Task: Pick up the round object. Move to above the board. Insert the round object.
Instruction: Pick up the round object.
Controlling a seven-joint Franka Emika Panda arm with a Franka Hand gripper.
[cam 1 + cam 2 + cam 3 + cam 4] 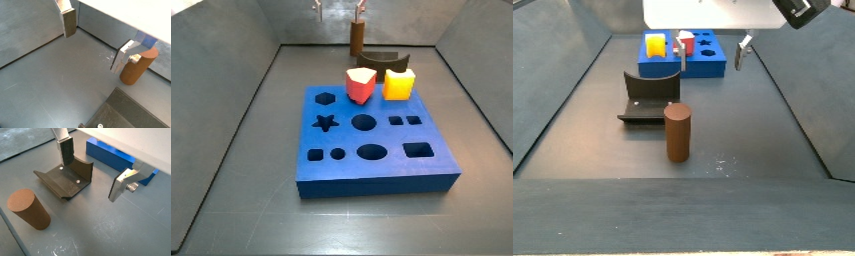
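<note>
The round object, a slim brown peg [677, 132] [357, 38], stands upright on the grey floor and shows in both wrist views [138, 67] [30, 209]. In a side view it stands behind the board. The blue board [378, 140] with its cut-out holes lies flat, and its edge shows in a wrist view [117, 158]. My gripper [95, 42] [93, 170] hangs open and empty above the floor, between the peg and the board [714, 55]. The peg is outside the jaws, just beyond one finger [123, 57].
The dark fixture [65, 178] [651, 97] stands on the floor between peg and board, close under one finger [65, 150]. A red block [361, 85] and a yellow block [398, 83] stand on the board's far edge. Grey walls enclose the floor.
</note>
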